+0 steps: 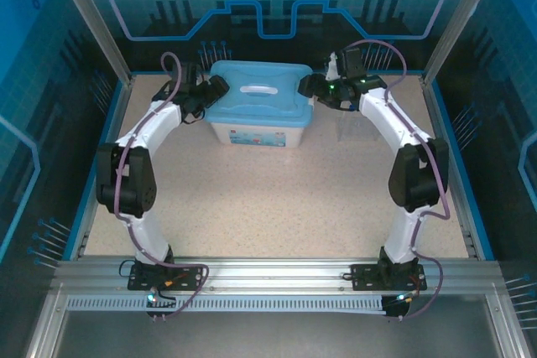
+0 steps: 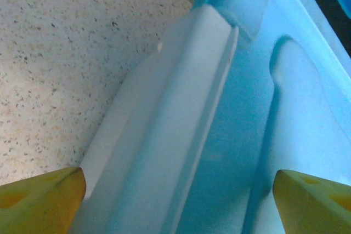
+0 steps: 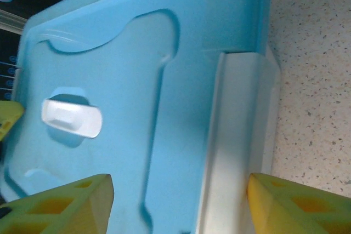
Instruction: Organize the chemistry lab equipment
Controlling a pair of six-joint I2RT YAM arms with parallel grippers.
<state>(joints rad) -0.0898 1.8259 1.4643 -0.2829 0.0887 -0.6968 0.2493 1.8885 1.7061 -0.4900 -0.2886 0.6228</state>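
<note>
One big white plastic tub [image 1: 252, 133] is covered by a flat light-blue lid [image 1: 256, 100]. At the tub's ends the left gripper [image 2: 179, 182] and right gripper [image 3: 180, 182] are spread wide, empty. The chemistry lab equipment is judged to be on the table to the right of the tub: light, brittle, slippery glass, best pinched gently at necks.

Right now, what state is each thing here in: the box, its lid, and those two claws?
lid: closed, seated on the tub.
tub: upright on the table, covered.
lid handle: lying flat in its recess.
left gripper: open, jaws straddling the tub's left end, holding nothing.
right gripper: open, jaws straddling the tub's right end, holding nothing.
</note>
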